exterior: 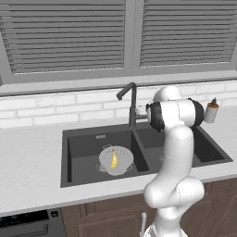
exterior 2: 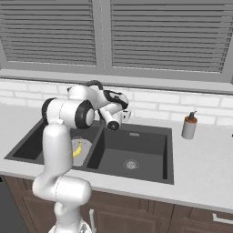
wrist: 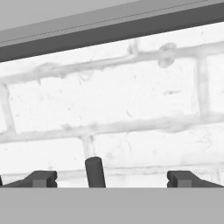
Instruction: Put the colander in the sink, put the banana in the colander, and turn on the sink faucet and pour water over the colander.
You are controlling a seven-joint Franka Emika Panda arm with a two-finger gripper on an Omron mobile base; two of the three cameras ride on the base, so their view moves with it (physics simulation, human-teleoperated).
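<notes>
- Left base view: the colander point(exterior: 116, 160) is seen in the left basin of the sink point(exterior: 92, 181), with the banana point(exterior: 114, 159) lying inside it. The sink faucet point(exterior: 130, 103) is seen rising behind the divider between the basins, its spout turned left. A soap bottle point(exterior: 211, 111) is seen on the counter point(exterior: 28, 162) at the far right.
- Right base view: the gripper point(exterior 2: 126, 113) is held near the back wall, above the sink's far edge. The colander and banana are partly hidden by the arm.
- Hand view: the fingertips point(wrist: 43, 179) are spread wide, nothing gripped; a dark rod point(wrist: 95, 172) is framed between them against the white tiled wall point(wrist: 131, 100).
</notes>
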